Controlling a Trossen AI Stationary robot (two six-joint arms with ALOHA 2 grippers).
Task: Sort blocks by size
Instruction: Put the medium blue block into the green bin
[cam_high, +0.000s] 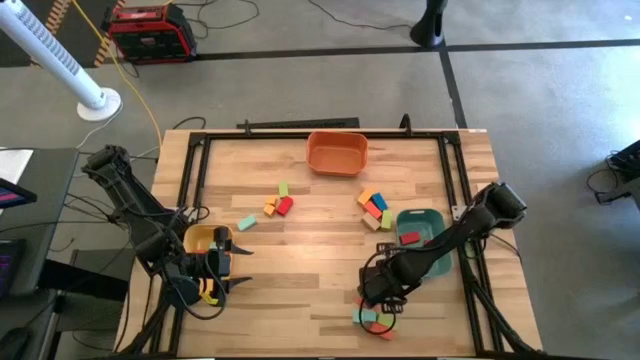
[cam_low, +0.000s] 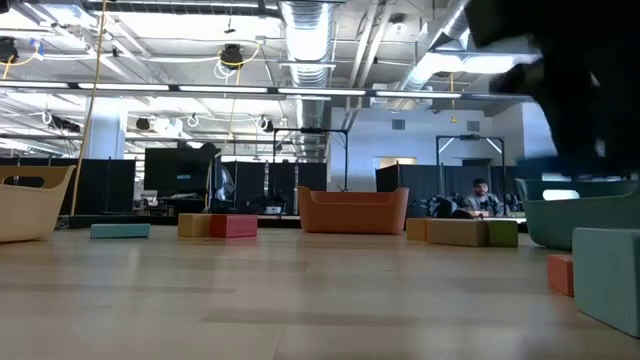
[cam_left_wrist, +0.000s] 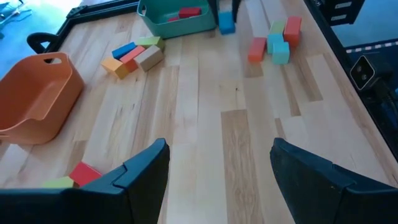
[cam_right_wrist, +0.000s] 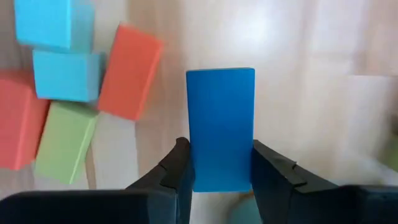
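My right gripper (cam_high: 378, 298) is shut on a blue bar block (cam_right_wrist: 221, 127) near the table's front, beside a small pile of light blue, red and green blocks (cam_high: 373, 320), which also shows in the right wrist view (cam_right_wrist: 68, 93). The held block shows far off in the left wrist view (cam_left_wrist: 226, 23). My left gripper (cam_high: 232, 268) is open and empty at the front left, next to the yellow tray (cam_high: 200, 240). Other blocks lie in clusters at mid-table (cam_high: 280, 203) and right of centre (cam_high: 375, 208). A red block (cam_high: 409, 238) lies in the green tray (cam_high: 432, 218). My right gripper pinches the blue block's two long sides (cam_right_wrist: 198, 171) between its two fingers, near one end. The fingers point down and lie along the block's length, and the rest of the block sticks out past the fingertips. The block seems clear of the table.
An orange tray (cam_high: 337, 152) stands at the far middle. A lone teal block (cam_high: 246, 223) lies left of centre. Bare wood lies between the two grippers (cam_high: 300, 280). A black frame (cam_high: 190, 180) runs round the tabletop.
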